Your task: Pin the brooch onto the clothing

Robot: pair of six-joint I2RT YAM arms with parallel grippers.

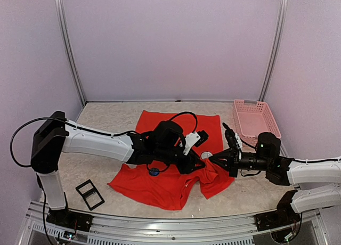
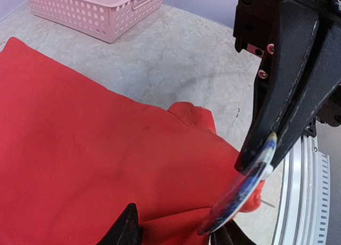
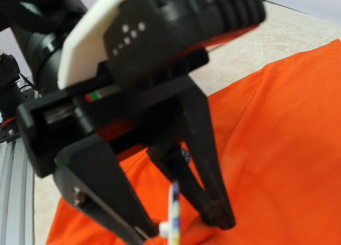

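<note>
The red T-shirt (image 1: 160, 189) lies crumpled on the table, bunched up at its near right corner. It fills the left wrist view (image 2: 80, 138) and looks orange in the right wrist view (image 3: 287, 138). My right gripper (image 1: 214, 159) is shut on the brooch (image 2: 240, 194), a round blue and white badge seen edge-on (image 3: 173, 213), and holds it just above the bunched fabric. My left gripper (image 2: 178, 230) is partly open, its fingers (image 3: 213, 202) held well above the table on either side of a fold of the shirt, right beside the brooch.
A pink perforated basket (image 1: 254, 117) stands at the back right and also shows in the left wrist view (image 2: 96, 10). A small black frame (image 1: 89, 194) lies near the left arm's base. A small dark blue round thing (image 1: 154, 171) sits on the shirt under the left arm.
</note>
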